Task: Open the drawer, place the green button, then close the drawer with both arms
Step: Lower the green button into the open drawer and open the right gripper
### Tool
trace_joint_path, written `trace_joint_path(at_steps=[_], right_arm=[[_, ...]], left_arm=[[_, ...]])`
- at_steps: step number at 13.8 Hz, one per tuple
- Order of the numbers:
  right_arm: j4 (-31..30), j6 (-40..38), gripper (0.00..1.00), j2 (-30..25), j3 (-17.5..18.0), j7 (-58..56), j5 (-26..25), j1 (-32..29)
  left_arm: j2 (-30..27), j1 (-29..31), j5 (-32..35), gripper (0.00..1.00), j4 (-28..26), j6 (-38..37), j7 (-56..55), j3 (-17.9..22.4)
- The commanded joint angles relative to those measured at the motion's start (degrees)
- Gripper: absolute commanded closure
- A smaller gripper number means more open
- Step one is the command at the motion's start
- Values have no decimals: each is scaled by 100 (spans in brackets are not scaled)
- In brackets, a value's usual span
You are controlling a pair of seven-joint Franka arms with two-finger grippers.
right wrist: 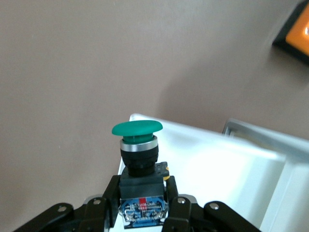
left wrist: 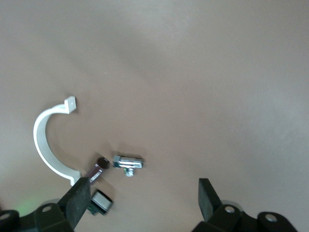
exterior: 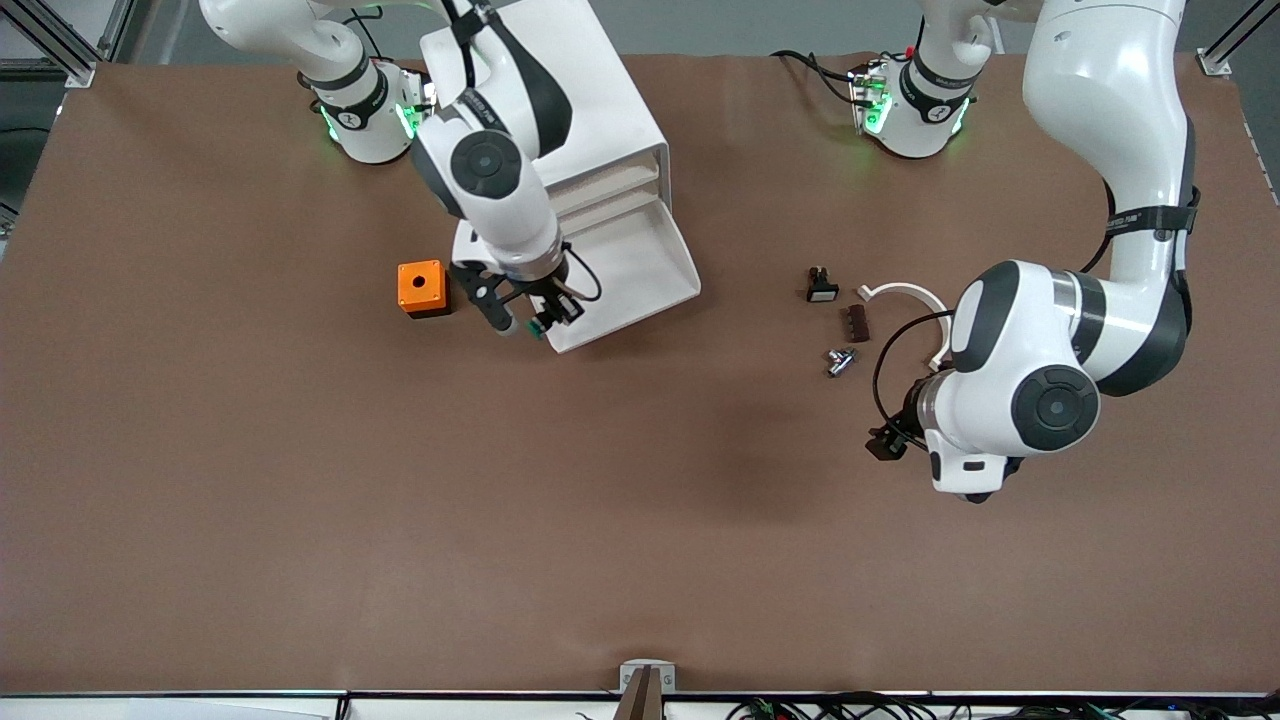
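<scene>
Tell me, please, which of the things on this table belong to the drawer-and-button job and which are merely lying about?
Job: open drawer; green button, held by the right gripper over the drawer's corner.

Lying about: orange box; white-capped button; white curved clip; metal T-shaped fitting; left gripper, open, waiting.

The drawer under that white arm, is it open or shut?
Open: the drawer juts out of the cabinet, inside showing; the right tool holds the button over its corner.

Both arms are glossy white, rounded shells with dark grey bands and round caps at the joints. Black cables loop near each wrist. Green lights glow at the bases. The grippers are black; small lettering, seemingly a brand name, marks a black band.
</scene>
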Motion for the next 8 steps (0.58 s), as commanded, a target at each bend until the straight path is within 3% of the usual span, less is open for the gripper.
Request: trace_joint_path(at_steps=[1, 8], right_arm=[[-129, 304, 100, 4, -64, 625, 87, 394], [117, 551, 100, 601, -81, 1330, 17, 870]], left_arm=[[-129, -88, 158, 1, -250, -39, 498, -81], [-77, -79, 166, 1, -575, 189, 972, -512]])
